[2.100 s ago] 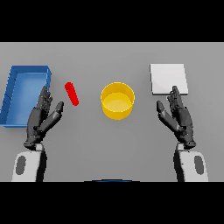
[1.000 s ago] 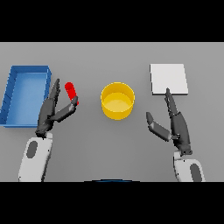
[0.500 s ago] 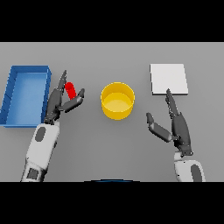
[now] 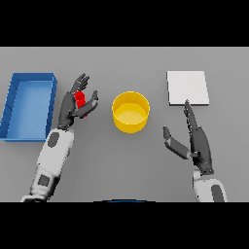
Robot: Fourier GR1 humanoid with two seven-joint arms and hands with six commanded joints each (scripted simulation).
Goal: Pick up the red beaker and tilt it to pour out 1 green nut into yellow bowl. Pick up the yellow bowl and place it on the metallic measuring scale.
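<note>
Red beaker (image 4: 80, 99) sits between the left hand's (image 4: 73, 104) loosely closing fingers; right hand (image 4: 197, 141) open.

Two seconds back the left hand (image 4: 74, 104) lay low at the left of the frame, beside the blue tray's lower corner and clear of the red beaker (image 4: 80, 99). It has since travelled up and toward the centre, and now stands around the beaker, fingers to the beaker's left and above it, thumb on its right. The beaker, earlier fully visible and slanted on the tabletop, is now partly hidden by the thumb. The right hand (image 4: 194, 141) has stayed roughly in place just below the white scale, and its thumb has spread out to the left.
</note>
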